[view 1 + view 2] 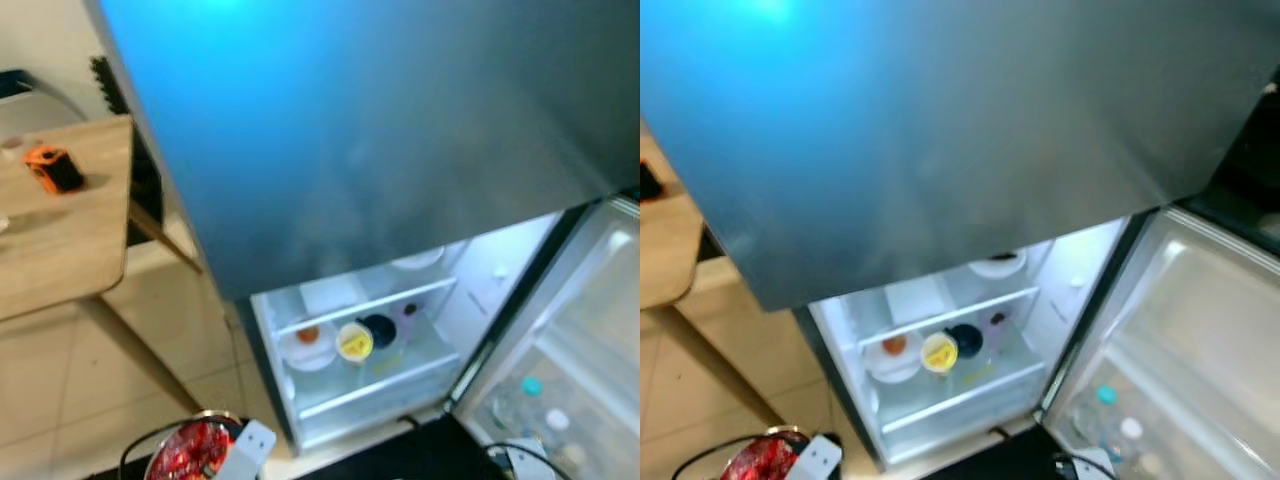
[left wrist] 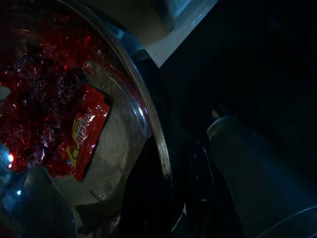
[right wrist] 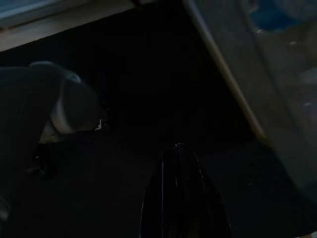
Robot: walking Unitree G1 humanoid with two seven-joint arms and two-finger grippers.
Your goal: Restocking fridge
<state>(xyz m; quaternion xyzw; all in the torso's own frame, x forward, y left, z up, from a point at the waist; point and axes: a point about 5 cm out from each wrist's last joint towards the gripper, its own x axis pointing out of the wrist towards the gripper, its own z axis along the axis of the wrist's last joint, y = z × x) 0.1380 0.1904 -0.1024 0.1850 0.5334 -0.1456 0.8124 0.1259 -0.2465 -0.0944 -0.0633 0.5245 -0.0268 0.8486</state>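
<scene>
A: Metal bowl (image 1: 190, 445), carried low on the robot's left, in front of the open fridge (image 1: 370, 340); it holds red wrapped sweets (image 2: 44, 99).

B: And the grip?

A: Left claw (image 2: 163, 198), fingers pinching the bowl's rim, as seen from the wrist. Right claw (image 3: 181, 198) hangs in shadow near the door; its dark fingers seem pressed together, holding nothing.

B: What is inside the fridge?

A: Lit lower compartment. Middle shelf (image 1: 400, 300): white bowl (image 1: 310, 345), open tub (image 1: 354, 342) of yellow food just beside it, dark container (image 1: 380, 328) behind. Another white dish (image 1: 420, 260) sits above. The door (image 1: 580, 360) stands swung open at right, with bottles (image 1: 535, 400) in its rack.

B: Which step is this?

A: Approach, by my judgement: bowl in hand, not yet inside. Next, the left arm would need to raise and reach toward a free stretch of shelf.

B: Anything else?

A: Wooden counter (image 1: 60, 230) to the left, carrying an orange object (image 1: 53, 168).
</scene>
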